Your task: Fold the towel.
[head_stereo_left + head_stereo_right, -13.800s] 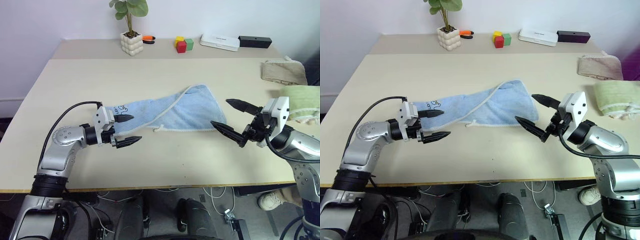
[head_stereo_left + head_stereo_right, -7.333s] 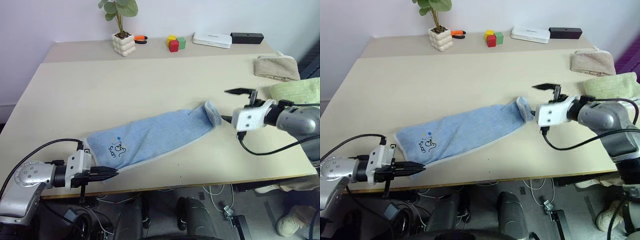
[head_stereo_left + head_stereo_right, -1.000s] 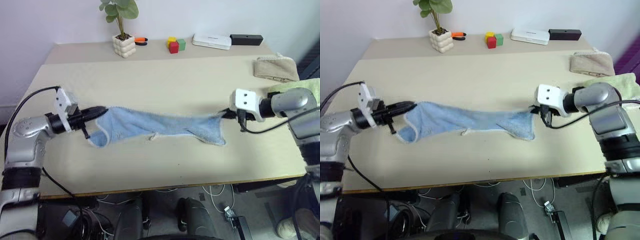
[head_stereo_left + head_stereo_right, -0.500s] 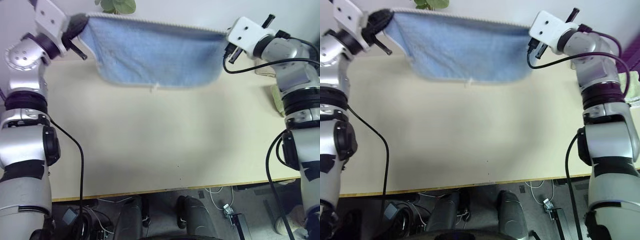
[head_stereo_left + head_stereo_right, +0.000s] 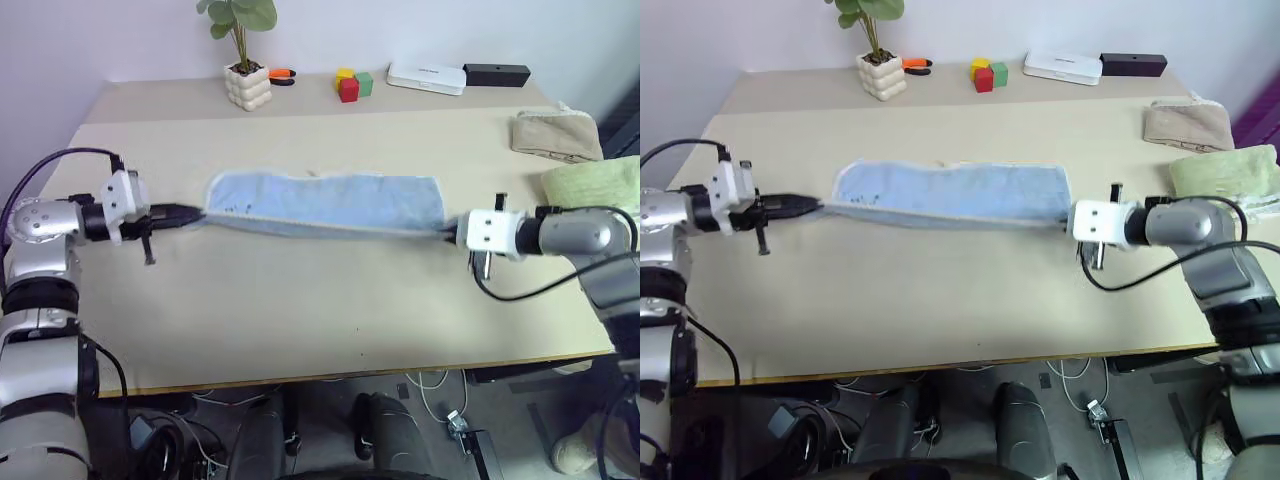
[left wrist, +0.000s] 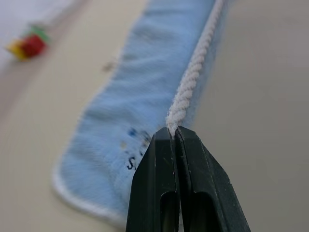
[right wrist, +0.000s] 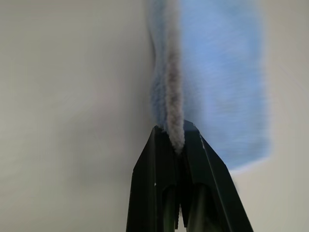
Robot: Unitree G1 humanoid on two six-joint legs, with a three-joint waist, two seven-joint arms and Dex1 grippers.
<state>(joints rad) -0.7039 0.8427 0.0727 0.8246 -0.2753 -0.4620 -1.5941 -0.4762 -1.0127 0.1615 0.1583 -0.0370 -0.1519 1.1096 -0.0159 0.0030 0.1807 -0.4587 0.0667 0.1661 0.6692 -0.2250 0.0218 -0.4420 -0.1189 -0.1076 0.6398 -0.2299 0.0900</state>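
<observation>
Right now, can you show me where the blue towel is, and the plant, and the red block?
towel (image 5: 330, 200): left eye view, middle of the blue cloth.
plant (image 5: 248, 85): left eye view, on its white pot.
red block (image 5: 348, 91): left eye view, front face of the cube.

Wall: plain pale, lilac-tinted, behind the table.
Table (image 5: 300, 300): wide beige top, a raised ledge along its far edge.
Floor (image 5: 330, 420): dark grey under the near edge, with loose cables (image 5: 440, 385).
Light: even, soft.
</observation>
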